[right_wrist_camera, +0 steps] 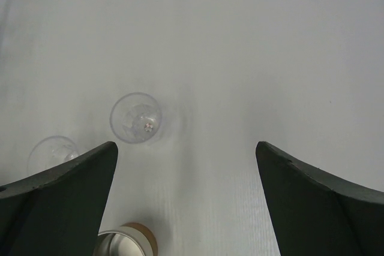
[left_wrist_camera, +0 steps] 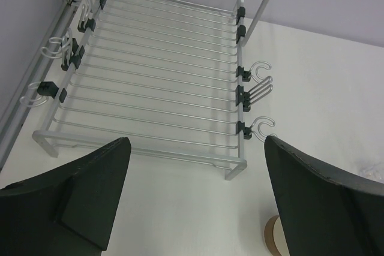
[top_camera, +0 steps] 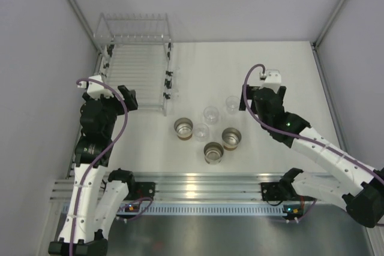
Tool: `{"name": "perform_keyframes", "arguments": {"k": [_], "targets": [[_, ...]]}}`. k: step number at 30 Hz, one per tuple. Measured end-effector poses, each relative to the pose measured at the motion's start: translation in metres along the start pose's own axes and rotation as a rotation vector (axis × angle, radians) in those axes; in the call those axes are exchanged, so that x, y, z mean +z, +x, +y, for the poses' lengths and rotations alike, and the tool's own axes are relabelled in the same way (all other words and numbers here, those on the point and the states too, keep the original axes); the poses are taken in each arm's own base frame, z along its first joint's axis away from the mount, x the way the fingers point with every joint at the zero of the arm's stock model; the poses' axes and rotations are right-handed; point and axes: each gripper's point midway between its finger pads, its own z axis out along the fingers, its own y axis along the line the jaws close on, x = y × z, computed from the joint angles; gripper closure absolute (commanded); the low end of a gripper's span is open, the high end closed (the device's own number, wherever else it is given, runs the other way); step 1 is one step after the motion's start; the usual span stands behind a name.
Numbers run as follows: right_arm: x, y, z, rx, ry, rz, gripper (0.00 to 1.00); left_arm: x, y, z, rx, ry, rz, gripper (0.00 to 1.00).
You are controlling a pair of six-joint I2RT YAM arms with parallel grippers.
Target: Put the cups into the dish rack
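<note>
The silvery-grey dish rack (top_camera: 135, 58) stands at the far left with nothing in it; the left wrist view shows its bare tines (left_wrist_camera: 156, 82). Three cream cups with silvery insides (top_camera: 183, 128) (top_camera: 231, 137) (top_camera: 213, 152) and three clear cups (top_camera: 210, 114) (top_camera: 231, 104) (top_camera: 201, 131) stand upright mid-table. My left gripper (top_camera: 114, 101) (left_wrist_camera: 197, 145) hovers open just before the rack's near end, and a cream cup's edge (left_wrist_camera: 273, 235) shows by its right finger. My right gripper (top_camera: 264, 97) (right_wrist_camera: 186, 148) is open over bare table, right of a clear cup (right_wrist_camera: 136, 117), with a cream cup (right_wrist_camera: 126, 241) near its left finger.
Black clips and wire hooks (left_wrist_camera: 255, 97) stick out along the rack's right side. Grey walls close in the table on the left, back and right. A metal rail (top_camera: 204, 184) carrying both arm bases runs along the near edge.
</note>
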Motion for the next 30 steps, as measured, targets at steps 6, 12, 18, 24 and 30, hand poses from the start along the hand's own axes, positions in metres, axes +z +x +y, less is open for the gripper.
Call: {"name": "perform_keyframes", "arguments": {"k": [6,12,18,24,30], "targets": [[0.016,0.010,0.019,-0.028,-0.030,0.067,0.02,0.000,0.000,-0.001,0.000,0.003,0.000,0.01],[0.031,0.035,0.033,-0.063,-0.064,0.152,0.05,-0.001,-0.001,-0.001,0.000,0.005,-0.006,0.01],[0.049,0.043,0.041,-0.062,-0.080,0.195,0.15,-0.003,-0.002,-0.001,-0.001,0.007,-0.010,0.01],[0.067,0.046,0.048,-0.058,-0.082,0.220,0.22,-0.003,-0.003,-0.002,0.000,0.010,-0.012,0.01],[0.081,0.060,0.045,-0.054,-0.075,0.262,0.23,-0.003,-0.003,-0.002,0.000,0.010,-0.012,0.01]]}}
